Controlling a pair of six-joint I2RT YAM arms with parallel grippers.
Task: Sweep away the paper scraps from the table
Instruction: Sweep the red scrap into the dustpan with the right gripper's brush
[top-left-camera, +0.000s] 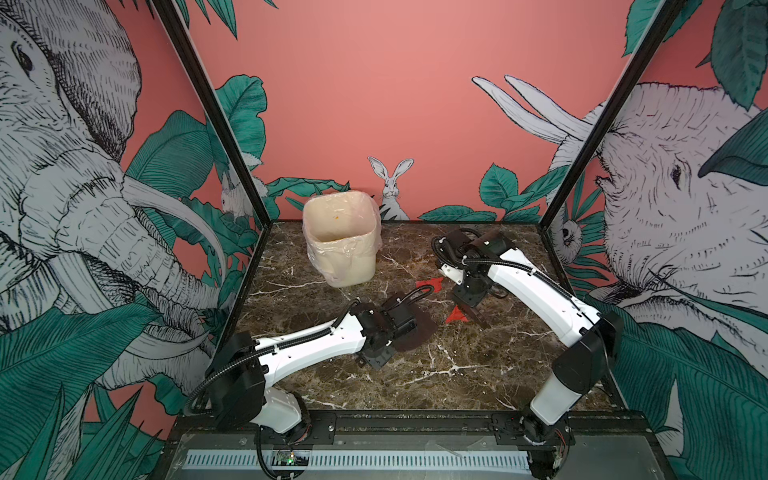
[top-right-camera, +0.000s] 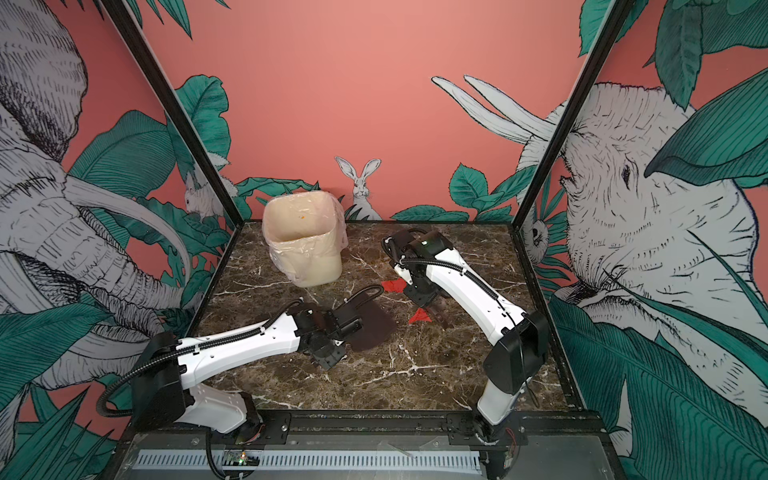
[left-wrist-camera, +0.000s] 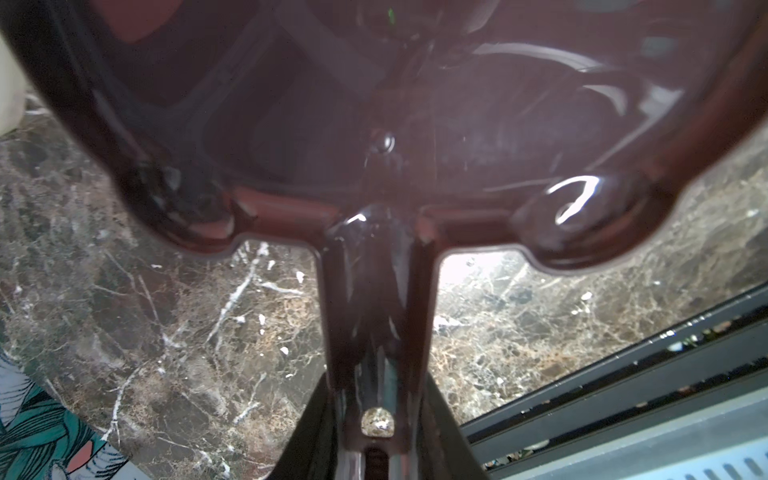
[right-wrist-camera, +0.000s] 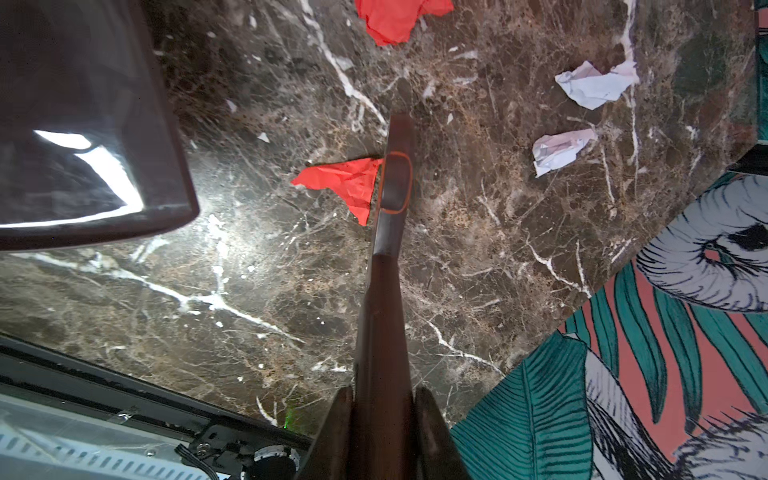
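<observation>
On the counter (right-wrist-camera: 478, 257), sweeping under way: brush (right-wrist-camera: 380, 299) against a red scrap (right-wrist-camera: 345, 185).
The right claw (right-wrist-camera: 382, 401) is clamped tight on the brush handle, its head touching the scrap; the left claw (left-wrist-camera: 376, 432) is closed on the dustpan (left-wrist-camera: 374, 104) handle, pan low nearby. A second red scrap (right-wrist-camera: 395, 18) and two white scraps (right-wrist-camera: 594, 85) lie farther off. Next, I judge: a short push toward the pan's lip.
</observation>
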